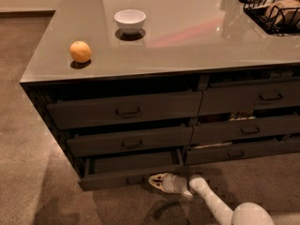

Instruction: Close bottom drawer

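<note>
claw [156, 181] just beside the open bottom drawer [108, 180]

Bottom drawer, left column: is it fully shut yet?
No, the bottom drawer juts out with its dark floor showing, and the tool sits low by its front panel.

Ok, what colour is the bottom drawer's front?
The bottom drawer is dark grey-brown, camera view; the hand sits low by its front.

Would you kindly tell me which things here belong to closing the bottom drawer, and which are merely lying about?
For the job: bottom drawer, pulled out at lower left; gripper, low by the floor at the drawer's front.
Lying about: orange, white bowl and wire basket, all on the countertop.
</note>
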Motion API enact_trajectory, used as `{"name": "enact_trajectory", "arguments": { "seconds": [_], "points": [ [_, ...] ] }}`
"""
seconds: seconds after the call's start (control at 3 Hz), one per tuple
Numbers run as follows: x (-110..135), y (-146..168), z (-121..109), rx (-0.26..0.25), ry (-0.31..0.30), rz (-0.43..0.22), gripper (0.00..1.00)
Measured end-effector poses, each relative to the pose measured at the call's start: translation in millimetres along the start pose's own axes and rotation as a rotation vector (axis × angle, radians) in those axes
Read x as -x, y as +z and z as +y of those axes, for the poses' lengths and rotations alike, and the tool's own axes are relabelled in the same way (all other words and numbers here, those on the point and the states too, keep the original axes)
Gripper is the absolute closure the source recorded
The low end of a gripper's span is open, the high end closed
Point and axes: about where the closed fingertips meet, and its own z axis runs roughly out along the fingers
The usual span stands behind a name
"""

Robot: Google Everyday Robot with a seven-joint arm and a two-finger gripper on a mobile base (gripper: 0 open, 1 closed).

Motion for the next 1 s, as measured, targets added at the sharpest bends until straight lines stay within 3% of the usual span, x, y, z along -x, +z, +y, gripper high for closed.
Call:
{"name": "enact_trajectory", "arguments": {
  "seconds": [0.33,1.0],
  "points": [
    [10,27,-31,-0.054,-0.032,-0.003,1.0],
    [14,46,-78,-0.101,-0.078,-0.001,1.0]
  ]
}}
